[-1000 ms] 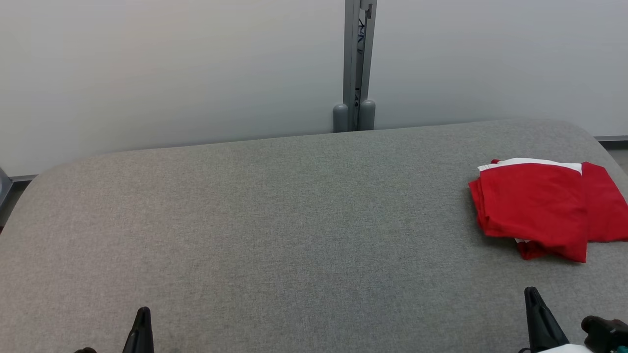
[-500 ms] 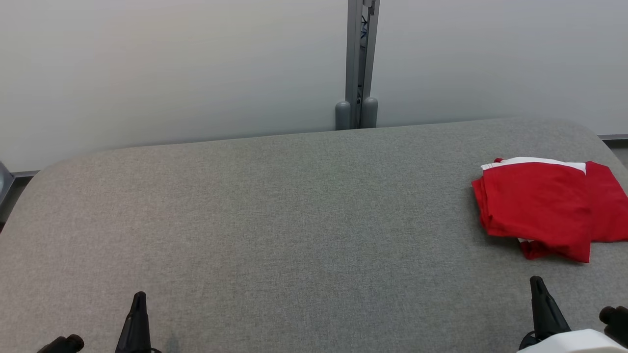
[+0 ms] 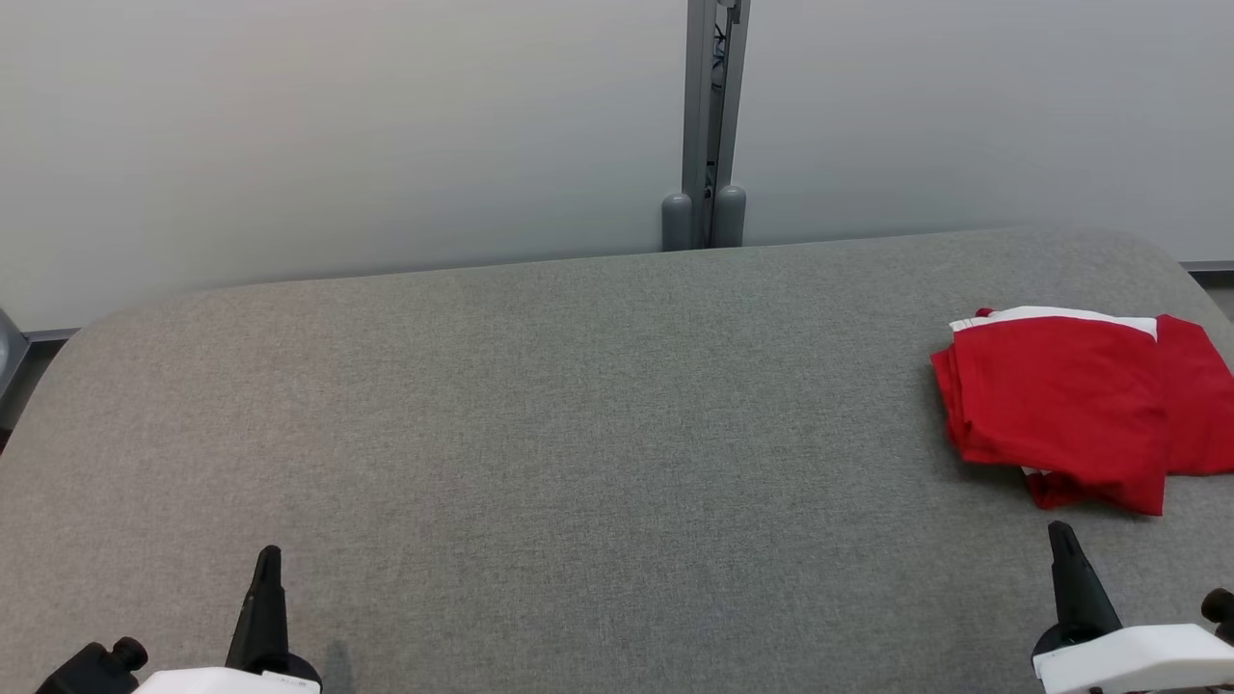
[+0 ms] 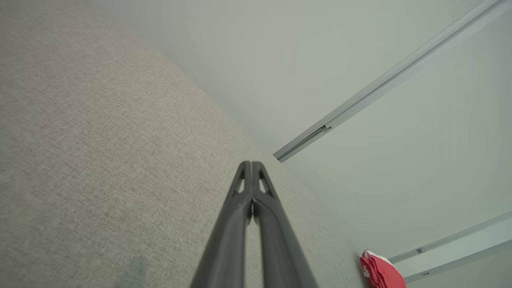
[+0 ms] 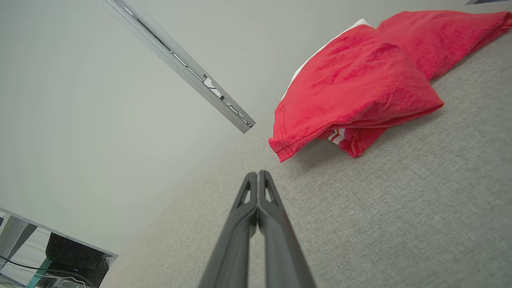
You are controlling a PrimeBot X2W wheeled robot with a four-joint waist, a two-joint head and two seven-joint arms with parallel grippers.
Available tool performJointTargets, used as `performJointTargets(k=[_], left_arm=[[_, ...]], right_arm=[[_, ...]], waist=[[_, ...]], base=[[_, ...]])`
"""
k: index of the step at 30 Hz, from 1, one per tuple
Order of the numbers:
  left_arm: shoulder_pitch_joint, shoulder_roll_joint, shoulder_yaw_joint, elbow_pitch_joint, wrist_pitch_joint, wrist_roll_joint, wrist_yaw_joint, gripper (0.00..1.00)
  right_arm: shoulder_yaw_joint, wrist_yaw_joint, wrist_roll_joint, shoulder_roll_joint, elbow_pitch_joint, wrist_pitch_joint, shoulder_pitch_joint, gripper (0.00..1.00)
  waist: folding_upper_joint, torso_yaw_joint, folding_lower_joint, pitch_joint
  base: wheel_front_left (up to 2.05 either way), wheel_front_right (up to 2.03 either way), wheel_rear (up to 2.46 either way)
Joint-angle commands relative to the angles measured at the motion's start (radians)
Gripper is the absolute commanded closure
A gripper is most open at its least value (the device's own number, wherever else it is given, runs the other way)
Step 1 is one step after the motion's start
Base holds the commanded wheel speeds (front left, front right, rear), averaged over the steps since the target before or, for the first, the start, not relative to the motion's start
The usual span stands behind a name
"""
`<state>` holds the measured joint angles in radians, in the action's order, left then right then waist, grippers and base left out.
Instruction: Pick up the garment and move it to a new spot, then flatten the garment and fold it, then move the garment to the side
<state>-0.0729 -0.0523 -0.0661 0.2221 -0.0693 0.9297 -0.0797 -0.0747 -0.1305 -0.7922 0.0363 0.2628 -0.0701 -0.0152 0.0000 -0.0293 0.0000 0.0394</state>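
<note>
The right gripper (image 3: 1061, 536) had its two dark fingers pressed together with nothing between them. Its tips hung low over the table (image 3: 578, 434) at the near edge, toward the table's right end. The left gripper (image 3: 268, 557) was likewise closed and empty, at the same near edge toward the table's left end.

Just beyond the right gripper's tips, but apart from them, lay the garment (image 3: 1056, 405). It was red with a white band along its far side and rested on the table close to the right end, about midway between the near and far edges. It sat as a layered, roughly squared bundle. One red part spread further toward the table's right edge, and a small red-and-white scrap poked out beneath its near side. The broad middle of the table was well apart from it.

Judged from this, the task looked close to finished: the garment appeared folded and already set off to the side, with neither gripper touching it. Picking up, flattening and folding seemed done. At most the loose scrap might want tucking in, since the fold looked rather rough.
</note>
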Motion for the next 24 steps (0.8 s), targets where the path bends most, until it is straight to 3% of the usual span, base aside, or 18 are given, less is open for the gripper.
performJointTargets(k=[1,24], left_arm=[[0.032,-0.006,-0.008,-0.008,0.010,0.037,-0.009,1.00],[0.090,-0.003,-0.024,0.003,0.074,0.267,-0.025,1.00]], right_arm=[[-0.005,0.000,-0.045,0.010,-0.016,0.012,0.026,1.00],[-0.018,0.000,-0.323,0.013,-0.018,0.074,0.064,1.00]], waist=[[0.0000,0.001,0.0000,-0.001],[0.0000,0.009,0.0000,-0.013]], base=[[0.00,0.00,0.00],[0.00,0.00,0.00]])
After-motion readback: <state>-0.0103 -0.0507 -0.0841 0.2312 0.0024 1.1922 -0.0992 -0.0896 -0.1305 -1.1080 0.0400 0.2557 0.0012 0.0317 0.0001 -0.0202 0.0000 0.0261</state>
